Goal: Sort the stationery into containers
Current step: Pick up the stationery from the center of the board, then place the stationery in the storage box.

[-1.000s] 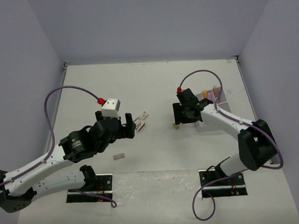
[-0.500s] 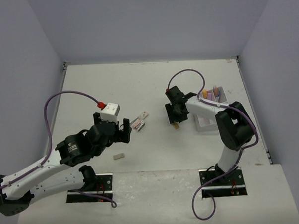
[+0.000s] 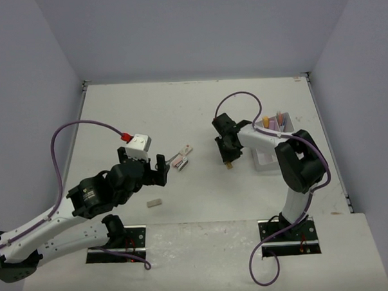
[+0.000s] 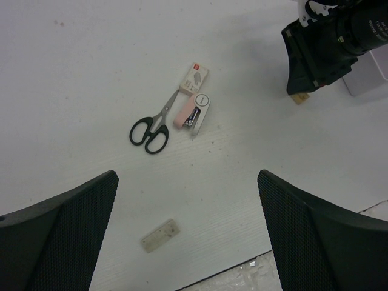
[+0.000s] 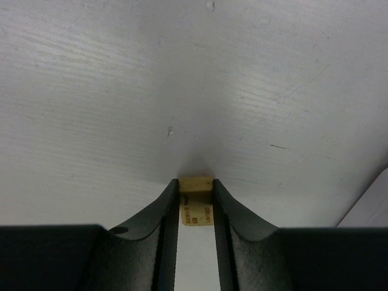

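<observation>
A tan eraser point(image 5: 196, 203) lies on the white table, and my right gripper point(image 5: 196, 185) is shut on it, both fingers pressing its sides. From above, this gripper point(image 3: 228, 158) points down at the eraser point(image 3: 229, 164), just left of the white tray point(image 3: 290, 126), which holds markers point(image 3: 266, 122). My left gripper point(image 4: 188, 233) hangs open above the table with nothing in it. Ahead of it lie black-handled scissors point(image 4: 154, 127), a pink stapler point(image 4: 193, 112) and a small box point(image 4: 195, 76). A grey eraser point(image 4: 162, 235) lies below, between its fingers point(image 4: 66, 230).
From above, the left gripper point(image 3: 146, 167) is left of the stapler point(image 3: 179, 163) and box point(image 3: 188, 148). The grey eraser point(image 3: 154, 202) lies near the table's front edge. Walls close the table on three sides.
The right gripper moved slightly left to the tan eraser, came down and closed its fingers on it. The left arm drew back slightly toward the near left, still open.
</observation>
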Robot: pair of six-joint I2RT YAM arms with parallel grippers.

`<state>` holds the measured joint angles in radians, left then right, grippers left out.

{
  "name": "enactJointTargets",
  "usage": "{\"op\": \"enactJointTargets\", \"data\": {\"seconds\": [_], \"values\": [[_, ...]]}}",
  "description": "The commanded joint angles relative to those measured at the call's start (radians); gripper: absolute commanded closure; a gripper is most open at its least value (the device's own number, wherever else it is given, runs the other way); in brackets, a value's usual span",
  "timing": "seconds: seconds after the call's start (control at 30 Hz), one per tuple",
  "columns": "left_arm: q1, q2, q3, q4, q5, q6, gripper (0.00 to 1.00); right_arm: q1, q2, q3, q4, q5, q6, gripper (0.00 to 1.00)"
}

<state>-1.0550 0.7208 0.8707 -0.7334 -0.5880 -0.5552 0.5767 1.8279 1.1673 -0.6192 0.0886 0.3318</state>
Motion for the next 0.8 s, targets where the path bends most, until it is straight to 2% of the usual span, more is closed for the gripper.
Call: {"op": "enactJointTargets", "data": {"seconds": [0.0,0.2,0.27,0.43,0.57,0.77], "values": [[0.0,-0.009,-0.006,0.028,-0.009,0.033,0.0,0.009,-0.103,0.009,-0.029,0.027,0.0,0.86],[0.0,-0.009,-0.01,0.026,-0.015,0.028,0.0,0.003,-0.199,0.09,-0.111,0.158,-0.037,0.85],[0.0,-0.012,-0.012,0.027,-0.014,0.023,0.0,-0.03,-0.213,0.145,-0.149,0.269,-0.06,0.86],[0.0,-0.025,-0.017,0.031,-0.014,0.02,0.0,-0.138,-0.191,0.261,-0.213,0.405,-0.074,0.85],[0.0,-0.029,-0.021,0.037,-0.005,0.024,0.0,-0.199,-0.141,0.312,-0.215,0.437,-0.087,0.85],[0.0,-0.029,-0.022,0.042,-0.001,0.026,0.0,-0.213,-0.074,0.327,-0.221,0.47,-0.083,0.83]]}}
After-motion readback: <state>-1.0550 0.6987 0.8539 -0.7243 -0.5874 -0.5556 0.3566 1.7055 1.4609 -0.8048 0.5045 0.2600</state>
